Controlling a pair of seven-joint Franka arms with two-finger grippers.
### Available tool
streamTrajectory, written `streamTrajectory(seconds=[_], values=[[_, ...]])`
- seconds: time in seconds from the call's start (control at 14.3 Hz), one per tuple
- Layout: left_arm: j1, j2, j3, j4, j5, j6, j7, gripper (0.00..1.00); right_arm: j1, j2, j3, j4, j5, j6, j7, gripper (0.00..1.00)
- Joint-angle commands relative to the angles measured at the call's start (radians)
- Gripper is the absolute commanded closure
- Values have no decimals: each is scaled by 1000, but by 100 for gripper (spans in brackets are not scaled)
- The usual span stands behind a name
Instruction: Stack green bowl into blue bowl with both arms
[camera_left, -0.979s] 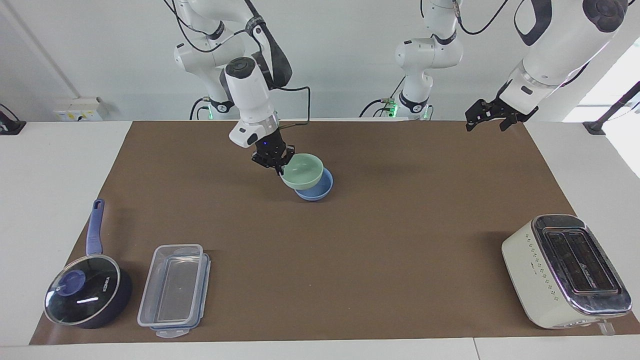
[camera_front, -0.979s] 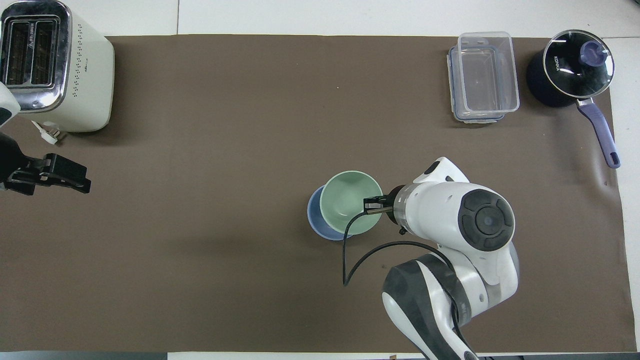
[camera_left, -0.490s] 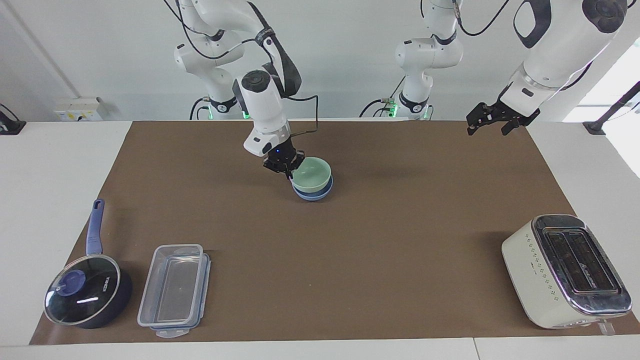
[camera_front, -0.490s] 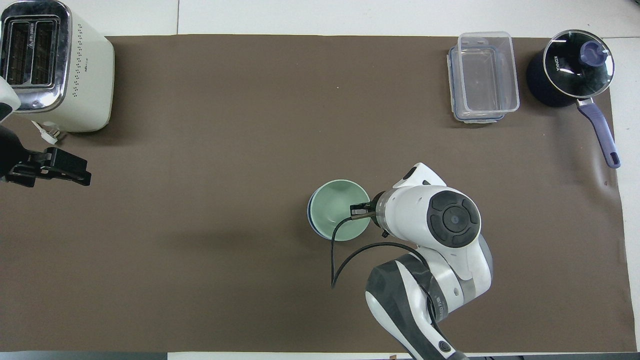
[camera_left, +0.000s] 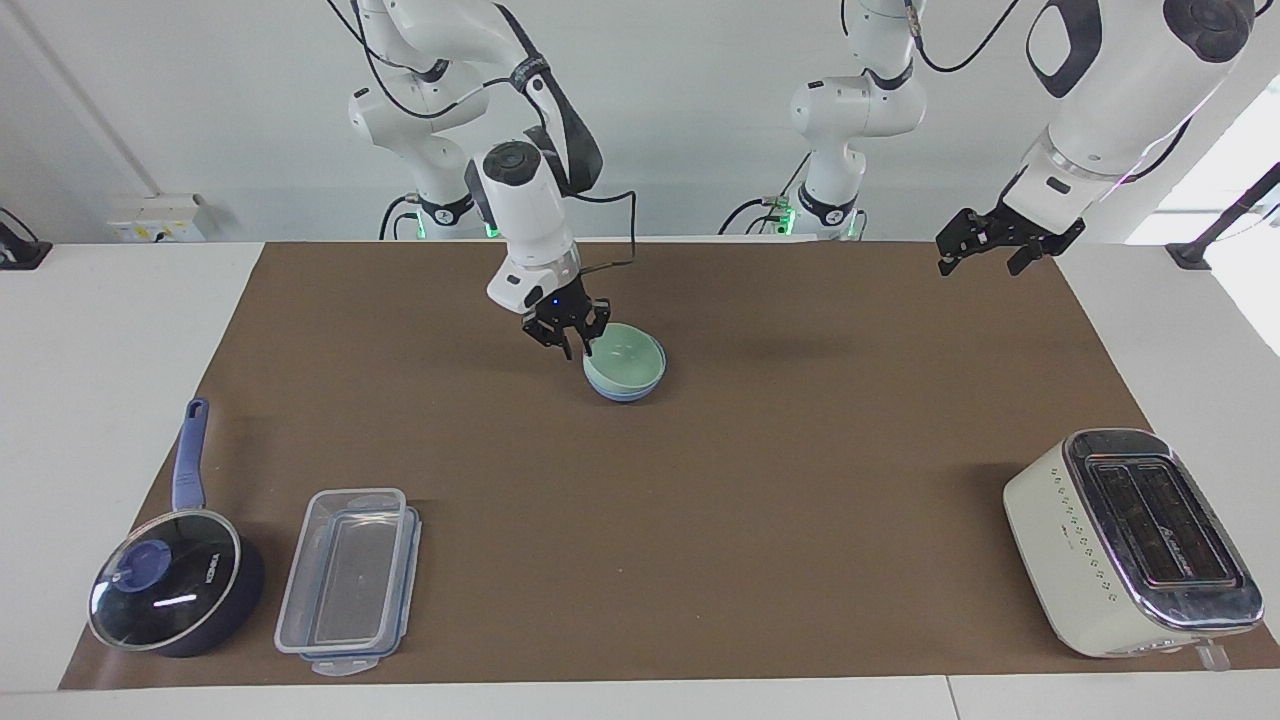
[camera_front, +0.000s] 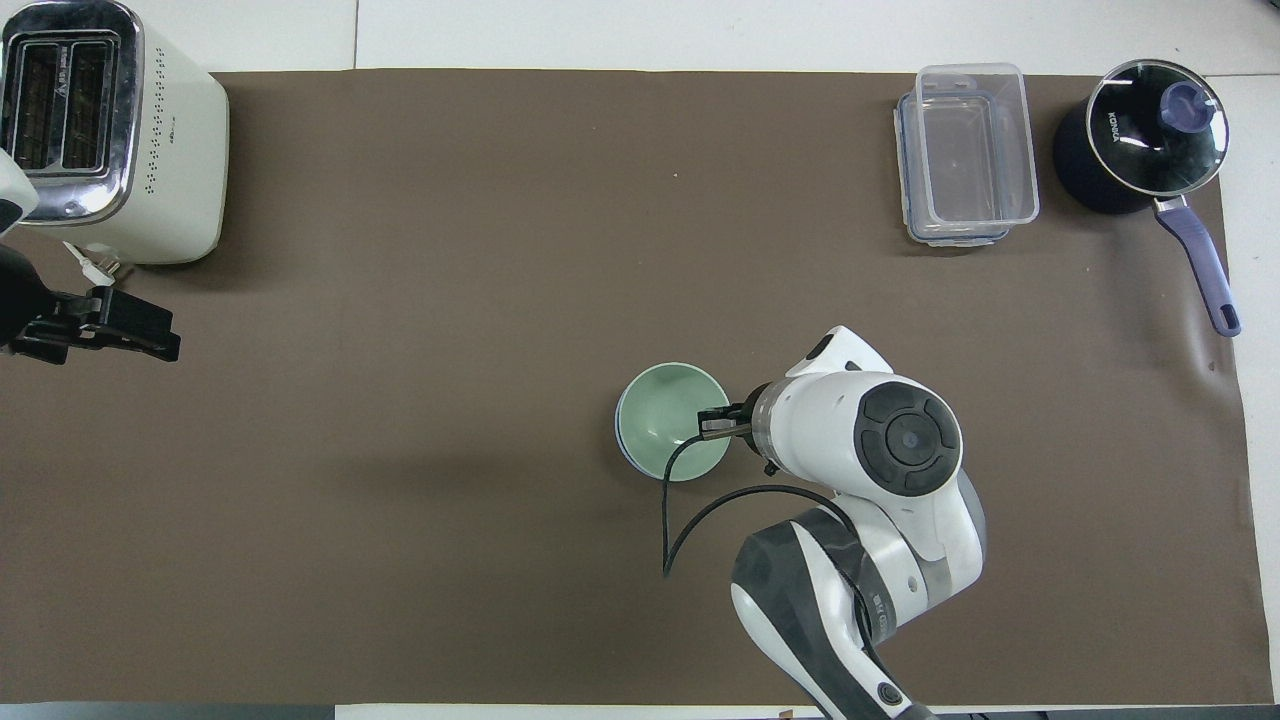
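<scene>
The pale green bowl (camera_left: 628, 355) sits nested inside the light blue bowl (camera_left: 622, 394) on the brown mat, about midway along the table. Only a thin sliver of the blue bowl (camera_front: 619, 437) shows under the green bowl (camera_front: 660, 420) from overhead. My right gripper (camera_left: 575, 345) is open at the green bowl's rim on the side toward the right arm's end; in the overhead view it (camera_front: 712, 425) hangs over that rim. My left gripper (camera_left: 978, 262) waits, open and empty, raised over the mat at the left arm's end (camera_front: 160, 335).
A cream toaster (camera_left: 1130, 540) stands far from the robots at the left arm's end. A clear lidded container (camera_left: 350, 580) and a dark blue saucepan with a glass lid (camera_left: 170, 595) stand far from the robots at the right arm's end.
The right gripper carried the green bowl over the blue bowl, lowered it in, and opened. The green bowl dropped level into the blue bowl. The left gripper barely drifted.
</scene>
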Motion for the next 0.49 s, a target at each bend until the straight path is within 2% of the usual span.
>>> streamTrajectory(seconds=[0.0,0.14,0.42], values=[[-12,6,1,3,29,16,11,0,-6,-41,-5,4,18,-17,2,0],[-10,4,1,3,29,17,5,0,-47,-90,-11,4,18,-77,-7,0],[-3,0,1,3,29,10,6,0,-230,-190,-11,1,10,-221,-102,0]])
